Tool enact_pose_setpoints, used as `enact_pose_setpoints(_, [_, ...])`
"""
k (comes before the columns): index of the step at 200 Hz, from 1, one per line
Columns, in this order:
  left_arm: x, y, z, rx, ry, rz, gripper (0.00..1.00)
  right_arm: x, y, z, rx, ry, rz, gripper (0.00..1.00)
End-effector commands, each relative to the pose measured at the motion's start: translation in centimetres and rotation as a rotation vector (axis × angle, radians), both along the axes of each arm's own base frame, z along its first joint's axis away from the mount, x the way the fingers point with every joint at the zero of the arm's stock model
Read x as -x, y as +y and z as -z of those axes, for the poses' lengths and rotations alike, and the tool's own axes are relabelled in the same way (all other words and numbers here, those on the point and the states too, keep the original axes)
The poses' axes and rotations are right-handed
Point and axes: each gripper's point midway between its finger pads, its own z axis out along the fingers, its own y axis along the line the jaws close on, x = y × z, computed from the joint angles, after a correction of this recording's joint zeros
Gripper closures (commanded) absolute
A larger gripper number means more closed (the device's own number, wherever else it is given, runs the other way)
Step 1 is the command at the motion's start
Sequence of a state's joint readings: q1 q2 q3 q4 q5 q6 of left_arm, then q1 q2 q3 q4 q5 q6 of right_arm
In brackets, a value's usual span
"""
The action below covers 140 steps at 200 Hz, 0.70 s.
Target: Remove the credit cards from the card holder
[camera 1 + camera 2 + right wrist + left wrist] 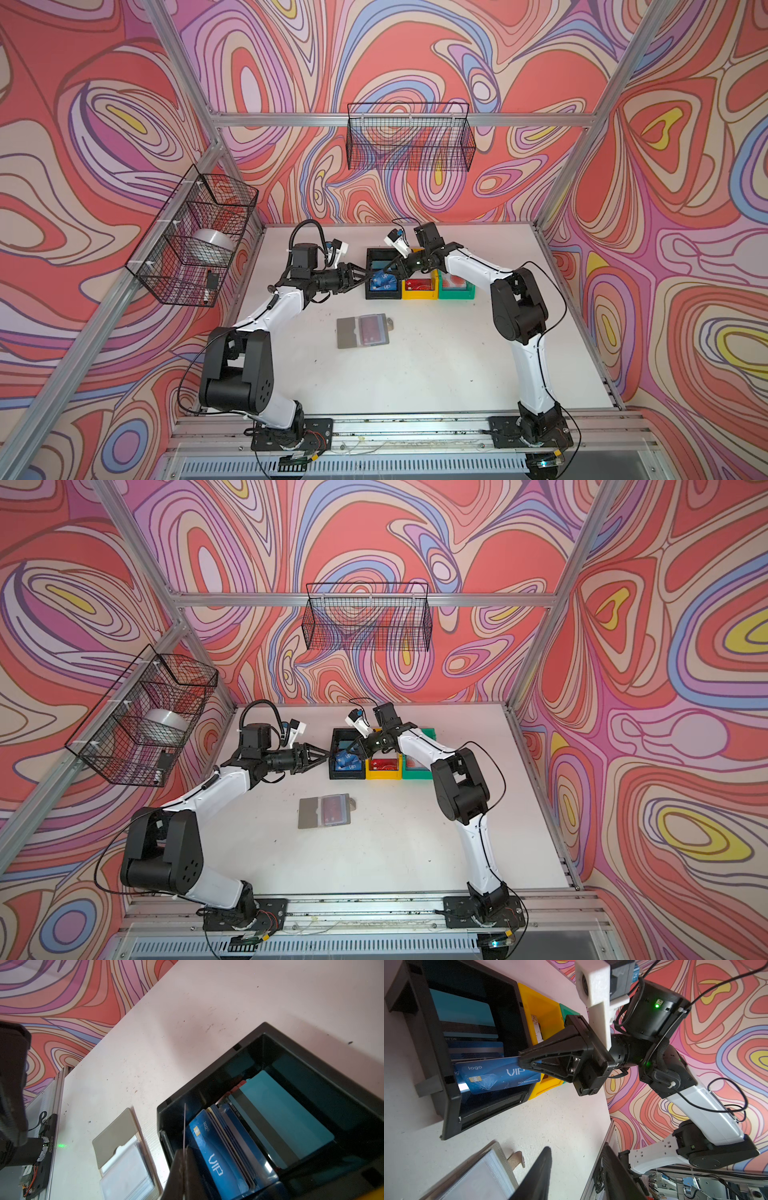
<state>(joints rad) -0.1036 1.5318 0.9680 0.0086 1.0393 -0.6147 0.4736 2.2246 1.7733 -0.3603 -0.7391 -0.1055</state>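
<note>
The right tool (525, 1059) is pinching the blue card (496, 1076) edgewise over the black bin (450, 1105), likely for dropping it in. The left tool (365, 277) is hanging spread, empty. The card holder (351, 332) is lying open mid-bench.

The blue card (492, 1076) over the black bin (446, 1105) is showing "logo" and "VIP" in white, plus a tiny "NO." digit line I'm not making out fully. A second blue card (212, 1157) standing at the bin's end is reading "logo" and "VIP" too. The black base plate (51, 1145) is carrying what looks like "J0251018019".
</note>
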Motion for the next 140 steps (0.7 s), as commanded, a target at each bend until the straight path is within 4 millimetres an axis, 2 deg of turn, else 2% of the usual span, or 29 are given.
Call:
enact_pose_setpoints(1, [-0.13, -0.01, -0.02, 0.014, -0.008, 0.006, 0.57, 0.2, 0.35, -0.42, 0.002, -0.016, -0.011, 1.0])
enact_pose_setpoints(50, [-0.08, -0.01, -0.26, 0.015, -0.013, 0.007, 0.57, 0.42, 0.69, -0.29, 0.002, -0.009, -0.02, 1.0])
enact_pose_setpoints(83, [-0.14, -0.05, -0.37, 0.017, -0.015, 0.01, 0.57, 0.26, 0.72, -0.25, 0.008, -0.007, -0.014, 0.83])
enact_pose_setpoints(106, [-0.19, -0.07, -0.44, 0.019, -0.015, 0.011, 0.57, 0.16, 0.61, -0.28, 0.016, -0.007, -0.01, 0.76])
enact_pose_setpoints(140, [-0.25, -0.12, -0.31, 0.022, -0.012, 0.014, 0.57, 0.15, 0.45, -0.34, 0.034, -0.013, -0.008, 0.71])
